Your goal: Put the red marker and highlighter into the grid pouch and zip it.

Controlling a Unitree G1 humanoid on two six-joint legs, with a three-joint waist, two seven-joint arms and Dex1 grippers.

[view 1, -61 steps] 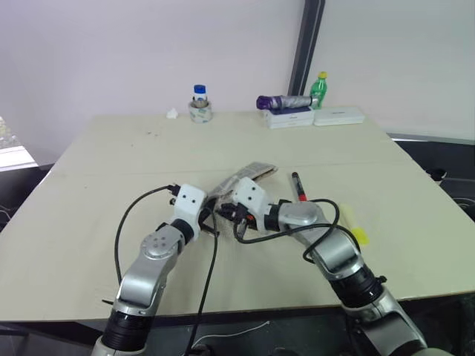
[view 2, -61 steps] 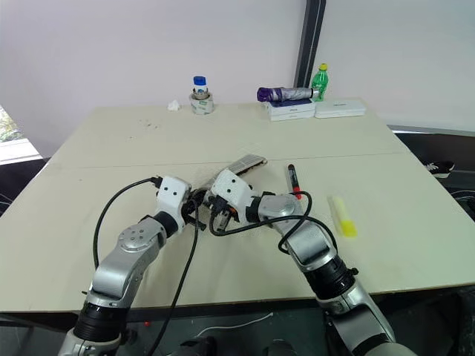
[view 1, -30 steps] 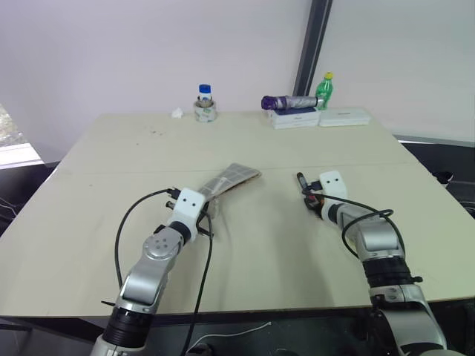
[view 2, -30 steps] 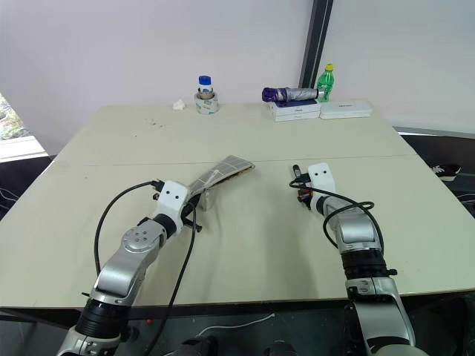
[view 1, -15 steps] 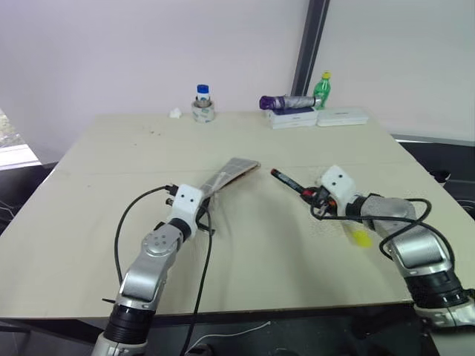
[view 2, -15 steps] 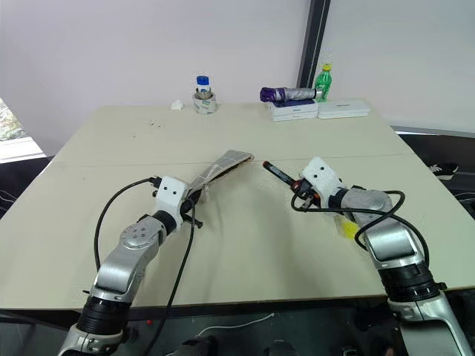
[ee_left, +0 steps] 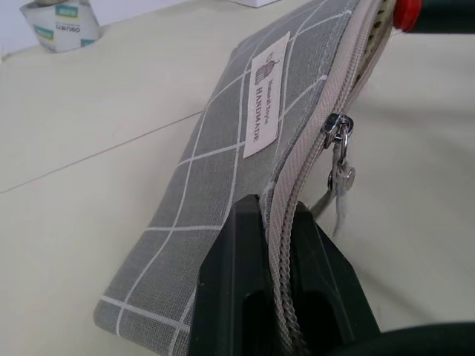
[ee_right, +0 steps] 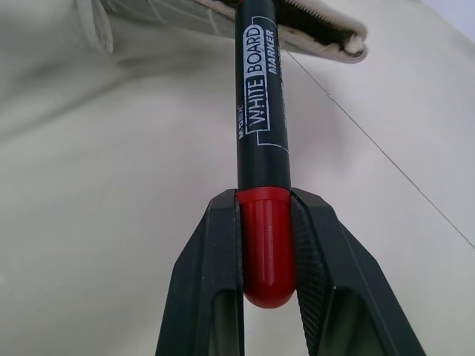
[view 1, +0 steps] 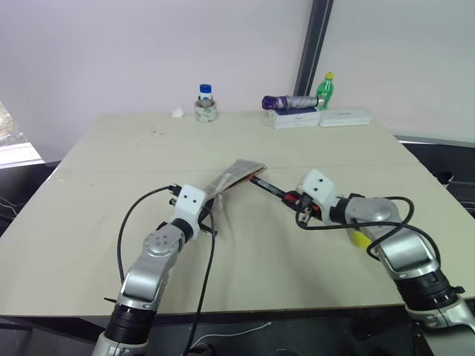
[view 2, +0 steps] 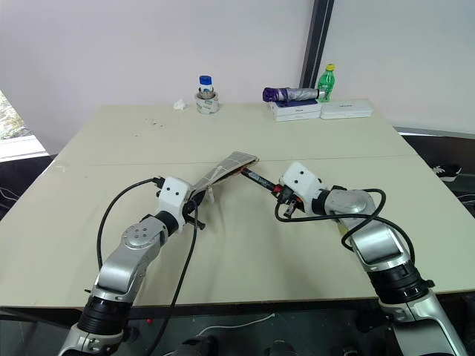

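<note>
The grid pouch (view 1: 234, 175) is grey with white lines and a white label (ee_left: 266, 93). It rises off the table, with my left gripper (ee_left: 278, 211) shut on its near end along the zipper. Its zipper pull (ee_left: 339, 148) hangs beside my fingers, and the far end of the zipper is open. My right gripper (ee_right: 267, 245) is shut on the red cap of the red marker (ee_right: 260, 111), a black barrel marked WHITE BOARD MARKER. The marker's far end (ee_left: 407, 9) is at the pouch's open mouth. The yellow highlighter (view 1: 361, 238) lies on the table, partly behind my right arm.
At the table's far edge stand a blue-lidded jar (view 1: 205, 103), a purple folded umbrella (view 1: 286, 101) on white boxes (view 1: 319, 117), and a green bottle (view 1: 324, 87). Black cables loop beside both wrists.
My right gripper lifted the red marker from the table and carried it left, turning it until its tip reached the pouch's mouth. My left gripper kept the pouch still.
</note>
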